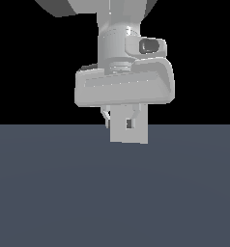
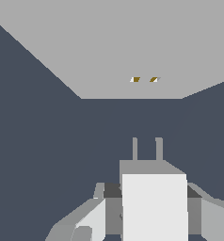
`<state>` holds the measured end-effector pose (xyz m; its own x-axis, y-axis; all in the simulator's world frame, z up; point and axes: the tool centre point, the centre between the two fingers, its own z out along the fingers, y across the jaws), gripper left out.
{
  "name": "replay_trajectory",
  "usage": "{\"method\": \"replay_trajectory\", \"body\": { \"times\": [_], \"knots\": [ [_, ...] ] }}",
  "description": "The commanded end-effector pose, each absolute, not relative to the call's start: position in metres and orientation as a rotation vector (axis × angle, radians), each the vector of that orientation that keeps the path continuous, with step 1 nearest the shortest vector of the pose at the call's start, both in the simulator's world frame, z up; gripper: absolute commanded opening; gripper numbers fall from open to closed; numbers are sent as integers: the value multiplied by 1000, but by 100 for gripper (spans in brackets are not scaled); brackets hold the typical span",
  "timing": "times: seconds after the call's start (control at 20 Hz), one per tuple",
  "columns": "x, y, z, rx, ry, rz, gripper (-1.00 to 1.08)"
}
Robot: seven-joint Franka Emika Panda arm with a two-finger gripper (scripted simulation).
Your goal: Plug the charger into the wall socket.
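Observation:
In the wrist view my gripper [image 2: 154,214] is shut on the charger [image 2: 154,207], an off-white block held between the two fingers [image 2: 92,216]. Its two short grey prongs [image 2: 147,148] point at the wall socket [image 2: 109,42], a flat light-grey plate with two small yellowish slots [image 2: 144,79]. A gap of dark floor lies between the prongs and the plate. The prongs line up roughly with the slots. In the exterior view the gripper [image 1: 122,118] hangs low over the floor, level with the socket plate [image 1: 129,135]. A small dark spot [image 1: 129,124] marks the plate's middle.
A dark blue-grey floor [image 1: 112,193] fills the lower half of the exterior view, with a black background above. The arm's wrist and hand body [image 1: 124,87] stand above the plate. Nothing else shows.

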<state>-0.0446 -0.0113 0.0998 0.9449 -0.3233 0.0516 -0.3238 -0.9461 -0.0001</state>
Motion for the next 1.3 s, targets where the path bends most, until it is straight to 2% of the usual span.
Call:
{"method": "replay_trajectory", "body": {
  "times": [0.0,0.4,1.25],
  "knots": [
    [-44,-11,100,3090,-510,79,-100],
    [-40,-13,100,3090,-512,79,-100],
    [3,-28,100,3090,-511,79,-100]
  ]
}}
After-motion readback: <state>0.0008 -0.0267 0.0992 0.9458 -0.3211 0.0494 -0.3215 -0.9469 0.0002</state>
